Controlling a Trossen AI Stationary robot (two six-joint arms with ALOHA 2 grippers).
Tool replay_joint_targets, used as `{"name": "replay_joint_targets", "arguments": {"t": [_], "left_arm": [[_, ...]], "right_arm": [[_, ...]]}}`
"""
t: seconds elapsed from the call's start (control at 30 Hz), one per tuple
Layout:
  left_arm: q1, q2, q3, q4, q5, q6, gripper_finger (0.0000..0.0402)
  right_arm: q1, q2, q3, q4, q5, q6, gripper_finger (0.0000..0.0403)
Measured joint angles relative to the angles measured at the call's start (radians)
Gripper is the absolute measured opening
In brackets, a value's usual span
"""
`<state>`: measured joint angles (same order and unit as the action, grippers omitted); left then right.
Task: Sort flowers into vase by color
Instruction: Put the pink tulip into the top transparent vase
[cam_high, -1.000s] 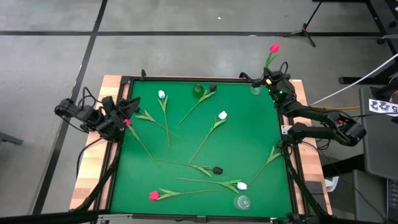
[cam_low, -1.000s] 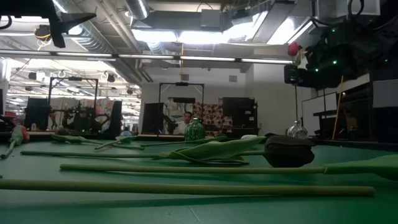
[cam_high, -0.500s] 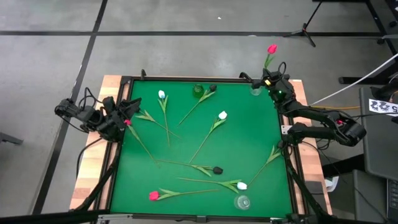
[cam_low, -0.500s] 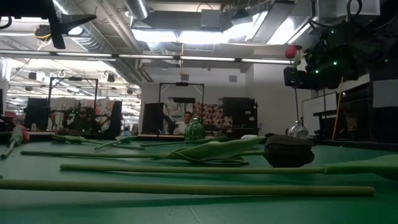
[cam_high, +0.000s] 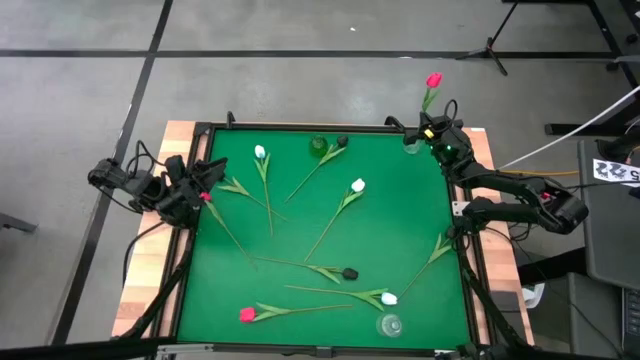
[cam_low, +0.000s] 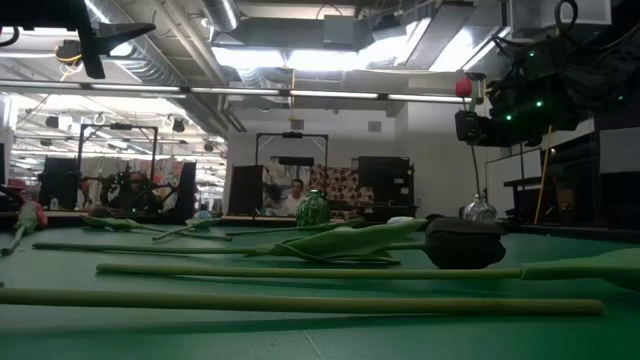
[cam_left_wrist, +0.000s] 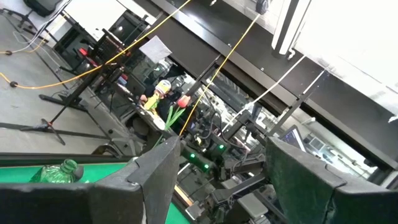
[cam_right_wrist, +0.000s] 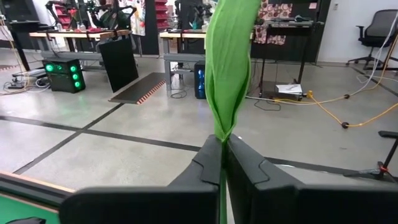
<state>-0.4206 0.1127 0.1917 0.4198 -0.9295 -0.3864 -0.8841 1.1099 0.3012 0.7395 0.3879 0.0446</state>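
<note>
My right gripper (cam_high: 431, 127) hovers over the table's far right corner, shut on a red-pink tulip whose head (cam_high: 434, 79) stands above it, also seen in the low view (cam_low: 464, 88). A clear vase (cam_high: 411, 143) stands just below it. My left gripper (cam_high: 205, 180) waits open at the left edge, near a red-pink flower (cam_high: 205, 197) lying on the green mat. Several more flowers lie flat on the mat: white (cam_high: 260, 152), white (cam_high: 358, 185), black (cam_high: 350, 271), white (cam_high: 389, 298), red-pink (cam_high: 247, 314). A black flower (cam_high: 343, 142) lies by the green vase (cam_high: 318, 147). My right gripper pinches the tulip's green stem (cam_right_wrist: 222, 144) between its two fingers, just below a long leaf (cam_right_wrist: 227, 62). The fingers come in about level, across the stem. The flower has its stem down in the clear vase and stands up above the fingers, head uppermost.
A second clear vase (cam_high: 389, 324) stands near the near right corner. A loose stem with leaves (cam_high: 438, 247) lies by the right edge. A dark frame rims the mat (cam_high: 300, 127). A person sits in the room beyond the far edge (cam_low: 293, 190).
My right gripper has tipped slightly, and the held tulip's head has swung a little toward the table's left. The grip stays shut.
</note>
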Motion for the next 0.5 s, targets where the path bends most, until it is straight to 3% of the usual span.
{"name": "replay_joint_targets", "arguments": {"t": [0.23, 0.5], "left_arm": [[0.000, 0.000, 0.000, 0.000, 0.000, 0.000, 0.0233], [0.000, 0.000, 0.000, 0.000, 0.000, 0.000, 0.0233]], "right_arm": [[0.000, 0.000, -0.001, 0.005, 0.003, 0.001, 0.0013], [0.000, 0.002, -0.005, 0.006, 0.003, 0.002, 0.0064]]}}
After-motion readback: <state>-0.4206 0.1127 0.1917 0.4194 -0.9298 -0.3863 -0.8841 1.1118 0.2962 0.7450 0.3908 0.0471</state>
